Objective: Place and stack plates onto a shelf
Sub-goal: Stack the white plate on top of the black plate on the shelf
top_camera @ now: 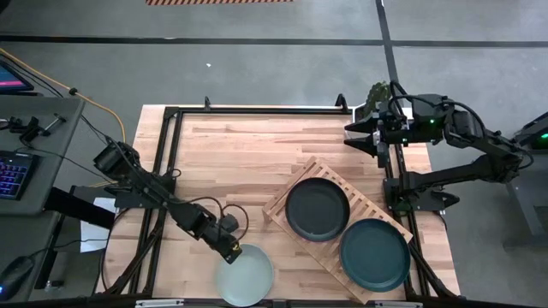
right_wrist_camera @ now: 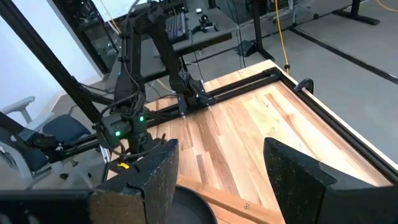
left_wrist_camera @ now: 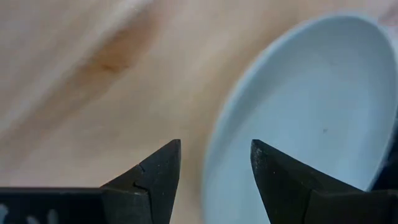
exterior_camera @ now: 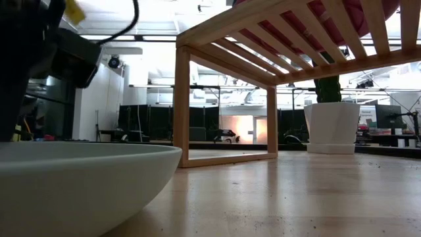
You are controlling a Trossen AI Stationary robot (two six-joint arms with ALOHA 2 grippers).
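We find the left gripper (top_camera: 233, 251) low over the near part of the table (top_camera: 231, 154), its tips at the rim of the pale mint plate (top_camera: 245, 275), which lies flat on the wood at the table's near edge. In the left wrist view the two fingers (left_wrist_camera: 158, 180) stand moderately apart with nothing between them, one over bare wood and the other over the plate's inner slope, so the rim falls in the gap; we judge that a rim pinch is being lined up. The plate is round and has no long axis to favour; what matters is that it lies just ahead of this gripper, toward the shelf side, and that the left arm is far nearer to it than the right. The right gripper (top_camera: 364, 130) waits at the far right corner of the table, its fingers (right_wrist_camera: 155, 180) moderately apart and empty. The shelf (top_camera: 300, 190) lies diagonally right of centre. We count three plates in the high view: one dark grey plate (top_camera: 317, 210) on the shelf's far half, one dark teal plate (top_camera: 375, 254) on its near end, overhanging it, and the mint plate on the table. The low view shows magenta (exterior_camera: 342, 20) through the slats, but we cannot tell what it belongs to.
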